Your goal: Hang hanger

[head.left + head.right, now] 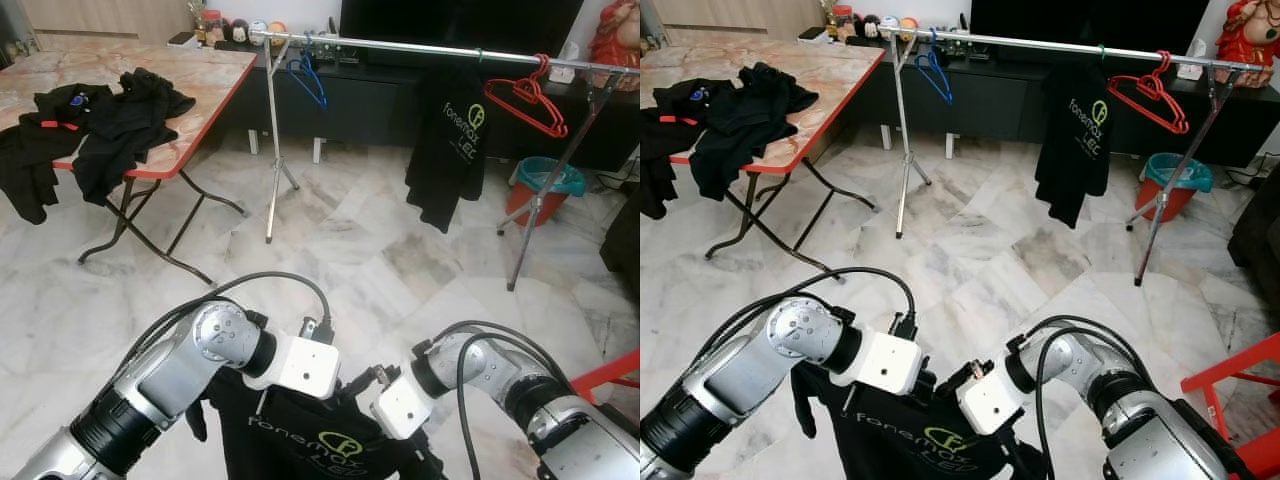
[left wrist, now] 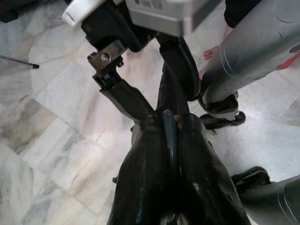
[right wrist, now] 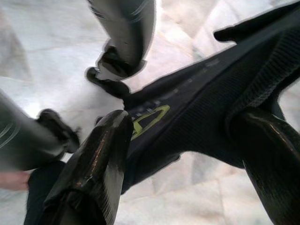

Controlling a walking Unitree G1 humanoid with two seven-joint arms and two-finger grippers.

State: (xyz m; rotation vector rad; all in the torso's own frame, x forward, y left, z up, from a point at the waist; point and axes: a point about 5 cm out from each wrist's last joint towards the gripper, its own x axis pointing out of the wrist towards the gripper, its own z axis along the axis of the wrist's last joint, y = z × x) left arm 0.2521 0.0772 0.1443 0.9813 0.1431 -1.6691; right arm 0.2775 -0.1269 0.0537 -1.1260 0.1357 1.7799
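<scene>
A black shirt [image 1: 300,435] with a yellow-green "fonemax" logo hangs low in front of me, between my two wrists. My left gripper [image 2: 168,117] is shut on a thin dark bar at the top of the shirt, apparently its hanger's neck. My right gripper [image 3: 183,122] is right beside it, open, its fingers [image 3: 101,154] spread wide with the shirt's cloth beyond them. Across the room stands a metal clothes rail [image 1: 420,45]. It carries a blue hanger [image 1: 310,80], another black logo shirt [image 1: 455,150] and a red hanger [image 1: 525,100].
A folding table [image 1: 200,70] at the left holds a pile of black clothes [image 1: 110,120]. A teal and red bucket [image 1: 545,185] stands behind the rail's right leg. A red frame [image 1: 610,375] is at my right. Marble floor lies between me and the rail.
</scene>
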